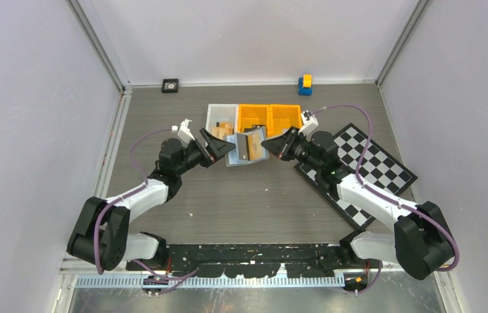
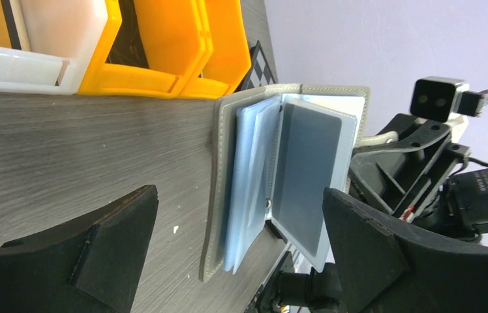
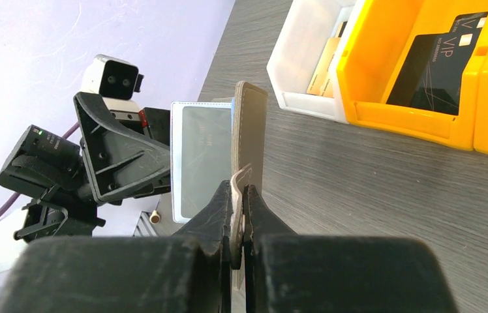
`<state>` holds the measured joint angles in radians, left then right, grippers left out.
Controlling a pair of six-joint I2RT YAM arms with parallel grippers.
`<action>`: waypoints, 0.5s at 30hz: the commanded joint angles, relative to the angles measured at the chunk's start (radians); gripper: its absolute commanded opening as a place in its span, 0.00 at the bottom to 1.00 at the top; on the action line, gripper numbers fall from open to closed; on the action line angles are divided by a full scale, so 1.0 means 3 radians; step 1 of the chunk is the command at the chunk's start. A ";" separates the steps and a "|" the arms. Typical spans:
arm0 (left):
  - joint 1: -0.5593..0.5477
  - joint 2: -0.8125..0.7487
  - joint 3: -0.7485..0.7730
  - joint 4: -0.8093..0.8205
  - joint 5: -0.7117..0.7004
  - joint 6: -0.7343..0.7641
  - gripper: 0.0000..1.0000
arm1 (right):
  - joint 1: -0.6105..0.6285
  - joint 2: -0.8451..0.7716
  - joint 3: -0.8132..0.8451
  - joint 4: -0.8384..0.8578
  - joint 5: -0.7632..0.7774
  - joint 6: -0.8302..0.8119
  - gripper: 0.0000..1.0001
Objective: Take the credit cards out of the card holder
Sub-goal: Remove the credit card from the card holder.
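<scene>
The card holder [image 2: 218,130] looks soft and floppy, so I think it will flop about unless 1 claw holds it firm. The silvery grey card [image 2: 303,176] in the outer pocket is likely thin, stiff, light and slick. A good place to pinch it is the edge at the open end of its pocket, then slide it straight out. The right claw [image 3: 237,195] is closed tight on the edge of the grey cover. It holds the card holder open, well above the surface [image 1: 228,202], just in front of the bins [image 1: 269,117]. The left claw [image 2: 239,192] is wide open with nothing in it, and the pockets [image 2: 254,163] show between its 2 fingers [image 2: 111,254]. The card holder is grey outside, with pale blue see-through pockets inside, fanned like book pages. 2 black cards lie in an orange bin [image 3: 411,124].
</scene>
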<state>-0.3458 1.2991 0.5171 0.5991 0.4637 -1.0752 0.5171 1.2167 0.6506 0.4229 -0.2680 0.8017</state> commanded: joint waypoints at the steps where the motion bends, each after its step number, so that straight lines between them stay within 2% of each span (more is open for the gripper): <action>1: 0.0069 -0.0128 -0.0048 0.0412 -0.0015 -0.0120 1.00 | -0.0028 0.0018 -0.0016 0.0356 -0.0111 0.0106 0.01; 8: 0.0140 -0.0330 -0.0235 0.0570 -0.0165 -0.0169 1.00 | -0.0079 0.0047 -0.0049 0.0438 -0.0151 0.0194 0.00; 12: 0.0132 -0.0191 -0.0078 0.0533 0.0062 -0.0116 0.99 | -0.0098 0.0078 -0.0055 0.0511 -0.0219 0.0240 0.00; 15: 0.0130 0.0003 -0.0023 0.0531 0.0116 -0.0154 0.88 | -0.0108 0.0090 -0.0070 0.0573 -0.0250 0.0262 0.01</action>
<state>-0.3092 1.2434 0.4641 0.7025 0.4580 -1.1210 0.4911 1.2427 0.6266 0.4931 -0.3141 0.8562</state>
